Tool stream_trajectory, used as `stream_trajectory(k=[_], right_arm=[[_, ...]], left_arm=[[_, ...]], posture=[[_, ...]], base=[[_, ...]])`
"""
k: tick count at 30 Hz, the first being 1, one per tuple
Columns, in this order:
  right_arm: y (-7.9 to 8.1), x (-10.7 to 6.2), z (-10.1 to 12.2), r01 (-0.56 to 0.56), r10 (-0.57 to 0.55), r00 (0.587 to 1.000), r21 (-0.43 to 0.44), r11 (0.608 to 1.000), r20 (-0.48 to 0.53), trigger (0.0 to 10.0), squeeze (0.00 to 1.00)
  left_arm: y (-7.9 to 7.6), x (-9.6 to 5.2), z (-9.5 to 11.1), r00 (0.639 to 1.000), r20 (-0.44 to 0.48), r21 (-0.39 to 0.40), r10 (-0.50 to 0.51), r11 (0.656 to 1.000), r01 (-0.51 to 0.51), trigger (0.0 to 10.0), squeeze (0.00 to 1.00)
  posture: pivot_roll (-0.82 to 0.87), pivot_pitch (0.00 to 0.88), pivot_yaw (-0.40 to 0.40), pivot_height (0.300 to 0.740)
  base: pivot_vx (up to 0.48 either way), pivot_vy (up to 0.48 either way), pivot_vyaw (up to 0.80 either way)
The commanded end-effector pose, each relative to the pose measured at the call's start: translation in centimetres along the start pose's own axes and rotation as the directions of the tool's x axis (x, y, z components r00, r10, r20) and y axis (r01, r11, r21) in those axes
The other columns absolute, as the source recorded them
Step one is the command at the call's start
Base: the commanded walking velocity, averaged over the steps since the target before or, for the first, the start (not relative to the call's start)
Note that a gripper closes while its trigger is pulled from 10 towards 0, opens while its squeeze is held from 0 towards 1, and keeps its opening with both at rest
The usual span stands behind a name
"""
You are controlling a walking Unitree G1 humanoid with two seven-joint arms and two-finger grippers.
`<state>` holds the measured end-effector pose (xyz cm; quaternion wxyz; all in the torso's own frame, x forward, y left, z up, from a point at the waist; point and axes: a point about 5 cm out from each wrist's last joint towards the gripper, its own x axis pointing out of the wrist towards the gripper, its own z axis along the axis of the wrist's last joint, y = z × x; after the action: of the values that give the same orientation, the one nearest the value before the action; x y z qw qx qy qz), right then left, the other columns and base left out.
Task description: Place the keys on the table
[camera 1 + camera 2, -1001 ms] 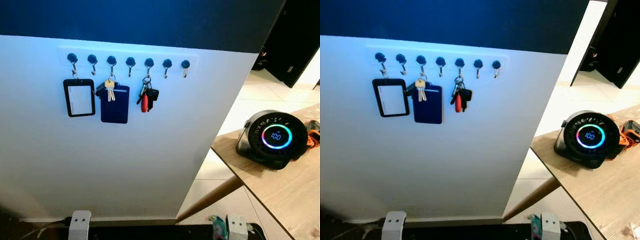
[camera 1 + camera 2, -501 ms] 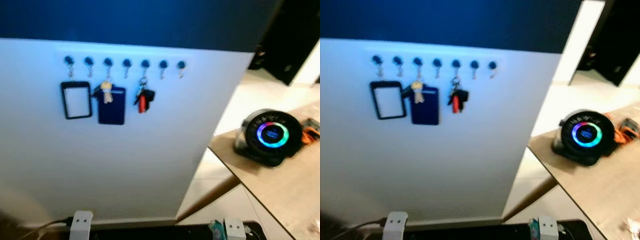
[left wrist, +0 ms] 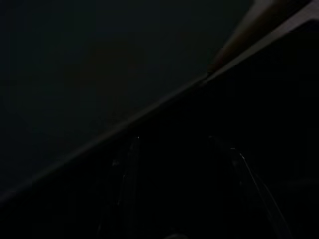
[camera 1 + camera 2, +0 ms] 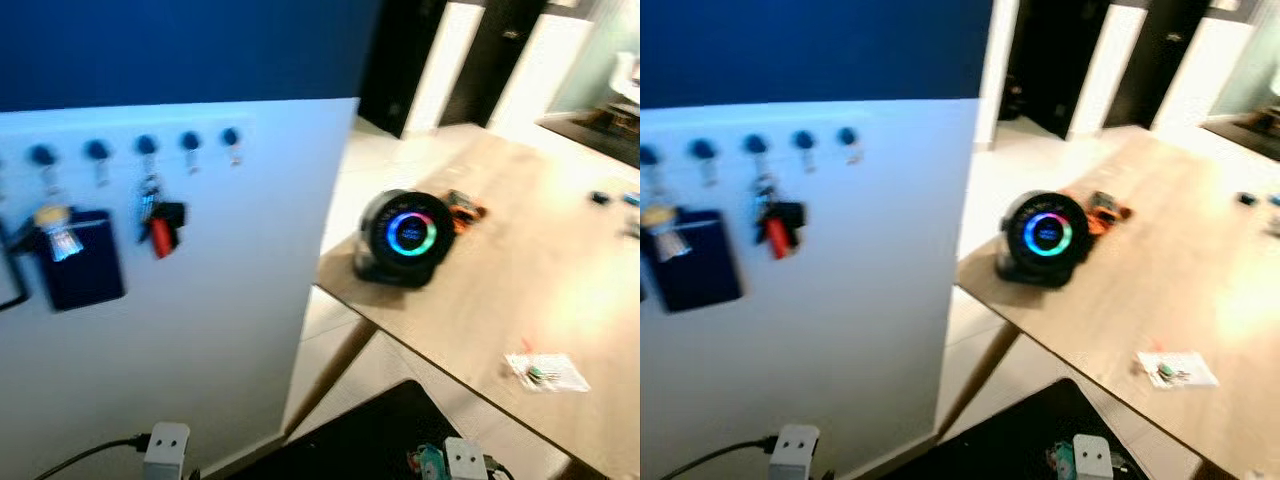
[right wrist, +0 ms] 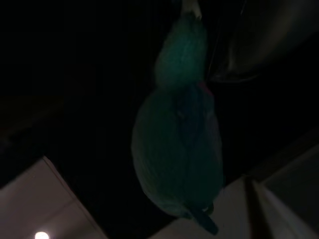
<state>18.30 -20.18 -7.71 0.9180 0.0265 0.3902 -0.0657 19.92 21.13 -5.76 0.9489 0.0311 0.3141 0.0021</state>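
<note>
From the head cameras, the view has swung right since a second ago, so the wooden table (image 4: 560,260) with its glowing round fan (image 4: 403,238) and a small clear packet (image 4: 546,371) now takes up much of the frame, while the keys (image 4: 158,213) with the red fob still hang on the hook rail (image 4: 140,150) of the white wall, untouched, but the keys to be placed are already picked up. The left wrist view is almost black, with the left claw (image 3: 182,189) a faint outline whose opening cannot be told. The right wrist view is dim too, a teal bag-like shape (image 5: 179,144) hanging close before the right claw, whose fingers cannot be made out, and the keys to be placed hang with it from that claw.
</note>
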Motion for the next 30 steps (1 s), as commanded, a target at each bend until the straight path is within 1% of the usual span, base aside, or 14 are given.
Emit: stream_trajectory(k=[1, 11, 30], right_arm=[[0.05, -0.01, 0.01, -0.005, 0.005, 1.0, -0.011, 1.0, 0.005, 10.0, 0.0], [0.5, 0.04, 0.07, -0.024, 0.024, 1.0, -0.027, 0.999, 0.007, 10.0, 0.0], [0.62, 0.06, 0.1, -0.037, 0.038, 0.999, -0.046, 0.998, 0.006, 10.0, 0.0]], left_arm=[[-0.06, -0.52, -1.25, 0.999, -0.039, 0.002, -0.002, 1.0, 0.002, 10.0, 0.0], [-0.2, -0.62, -1.35, 1.0, -0.027, -0.007, -0.01, 1.0, 0.009, 10.0, 0.0], [-0.15, -0.78, -1.49, 1.0, -0.014, -0.036, -0.01, 0.999, 0.01, 10.0, 0.0]], posture=[[0.1, 0.052, -0.071, 0.74], [0.1, 0.055, -0.073, 0.74], [0.1, 0.059, -0.078, 0.74]], base=[[0.0, 0.0, -0.8], [0.0, 0.0, -0.8], [0.0, 0.0, -0.8]])
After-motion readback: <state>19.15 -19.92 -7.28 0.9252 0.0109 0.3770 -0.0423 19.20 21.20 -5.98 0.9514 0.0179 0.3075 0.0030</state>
